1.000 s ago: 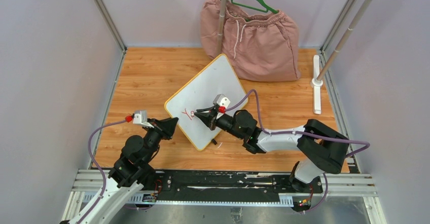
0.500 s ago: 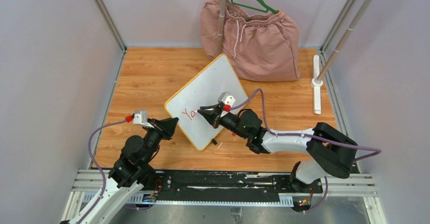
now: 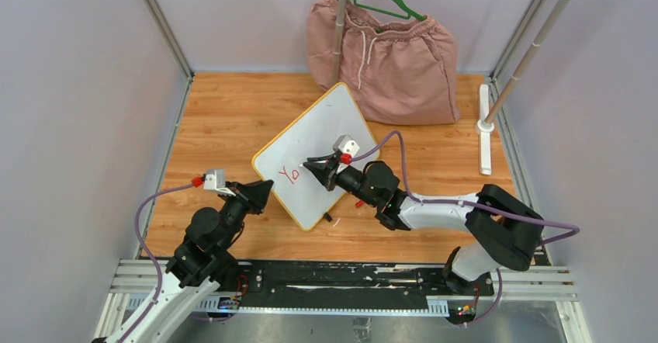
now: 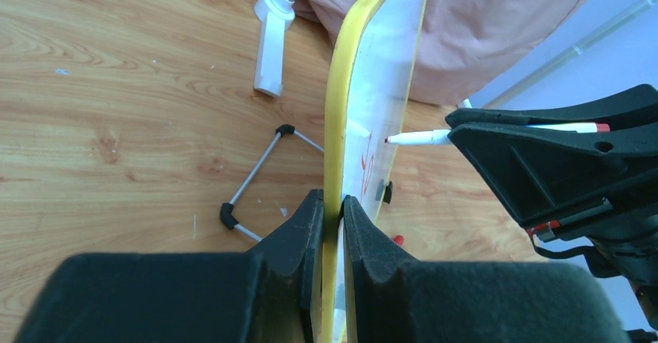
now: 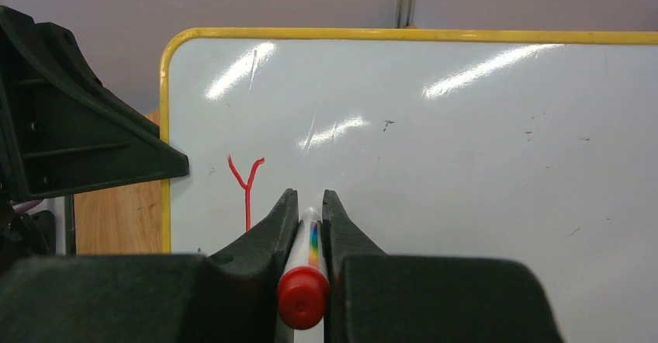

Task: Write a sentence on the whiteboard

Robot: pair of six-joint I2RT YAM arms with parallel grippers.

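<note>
The whiteboard (image 3: 320, 143) stands tilted on the wood floor, white with a yellow rim. My left gripper (image 3: 262, 192) is shut on its near-left rim; in the left wrist view the jaws (image 4: 332, 203) pinch the yellow edge (image 4: 335, 118). My right gripper (image 3: 314, 164) is shut on a white marker with a red end (image 5: 304, 281). The marker's tip (image 4: 390, 138) is at the board's face, just right of the writing. The sentence (image 3: 289, 174) reads only "Yo" in red. In the right wrist view only the "Y" (image 5: 247, 184) shows beside my fingers (image 5: 310, 199).
A red cap (image 3: 359, 202) lies on the floor under my right arm. Pink shorts (image 3: 388, 56) on a green hanger lie behind the board. A rack's pole (image 3: 339, 25) and white foot (image 3: 486, 126) stand at the back. The board's wire stand (image 4: 256, 176) is behind it.
My right gripper with the marker has moved a little right and away along the board, leaving "Yo" uncovered. The left gripper and board have not moved.
</note>
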